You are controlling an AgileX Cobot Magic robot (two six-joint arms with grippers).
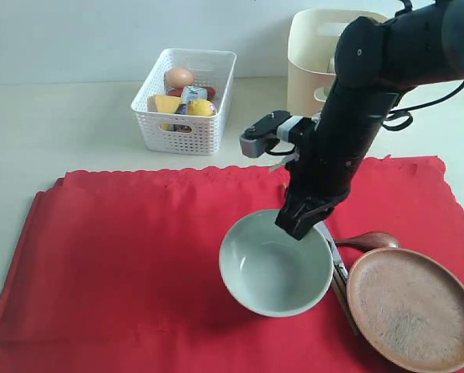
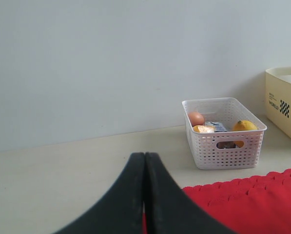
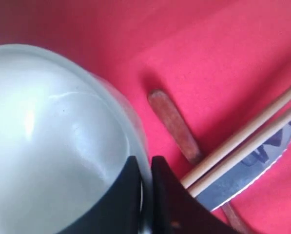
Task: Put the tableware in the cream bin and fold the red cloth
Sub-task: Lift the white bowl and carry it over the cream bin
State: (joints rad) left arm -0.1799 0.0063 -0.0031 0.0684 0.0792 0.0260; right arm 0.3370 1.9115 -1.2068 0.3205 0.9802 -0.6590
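My right gripper [image 1: 301, 225] [image 3: 145, 163] is shut on the rim of the pale grey-green bowl [image 1: 274, 268] [image 3: 48, 146], one finger inside and one outside. The bowl hangs tilted just above the red cloth [image 1: 123, 256] [image 3: 208, 48] and casts a shadow on it. Beside it on the cloth lie the brown plate [image 1: 414, 307], the dark wooden spoon [image 1: 371, 239] [image 3: 174, 126], the chopsticks [image 3: 242, 141] and the knife [image 3: 247, 170]. The cream bin [image 1: 313, 54] [image 2: 284, 102] stands at the back right, partly behind the arm. No steel cup shows. My left gripper [image 2: 145, 161] is shut on nothing, high above the table.
A white perforated basket [image 1: 186, 101] [image 2: 223, 131] with an egg, a lemon and other food stands behind the cloth, left of the cream bin. Bare beige table runs along the back and the left side.
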